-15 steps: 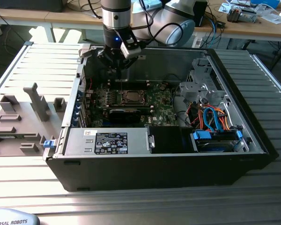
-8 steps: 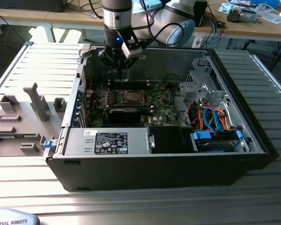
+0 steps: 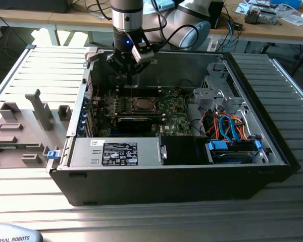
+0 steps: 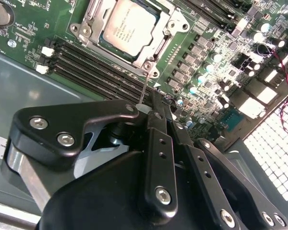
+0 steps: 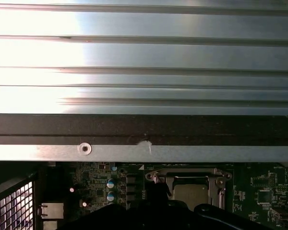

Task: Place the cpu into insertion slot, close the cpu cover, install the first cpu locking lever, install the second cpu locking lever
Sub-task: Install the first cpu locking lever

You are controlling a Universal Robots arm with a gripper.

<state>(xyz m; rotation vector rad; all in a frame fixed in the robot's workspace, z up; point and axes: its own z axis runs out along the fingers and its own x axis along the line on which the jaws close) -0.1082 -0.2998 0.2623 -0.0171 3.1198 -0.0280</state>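
The exterior view shows an open computer case (image 3: 182,171) lying on a ribbed metal tabletop (image 3: 40,75), with the arm reaching down into it from the upper middle of the frame. The pincer (image 3: 129,75) hangs just above the green circuit board (image 3: 166,113), a little above the socket in the frame. The cpu (image 3: 140,104) sits in the insertion slot (image 3: 140,112) at the centre of the board, near the middle of the frame.

In the second wrist view, the cpu (image 4: 129,26) lies flat in the insertion slot (image 4: 93,45) at the upper middle of the frame, and the cpu cover (image 4: 170,24) lies closed around it, its window framing the chip's grey top. A thin metal lever (image 4: 143,91) runs from the corner of the socket down to the pincer (image 4: 151,112), whose black fingers (image 4: 158,143) meet at the lever's end, closed on it.

In the first wrist view, the cpu (image 5: 192,194) sits in its socket at the lower middle of the frame, below the case wall (image 5: 144,129).

A grey parts holder (image 3: 20,136) rests on the tabletop at the left of the exterior view.
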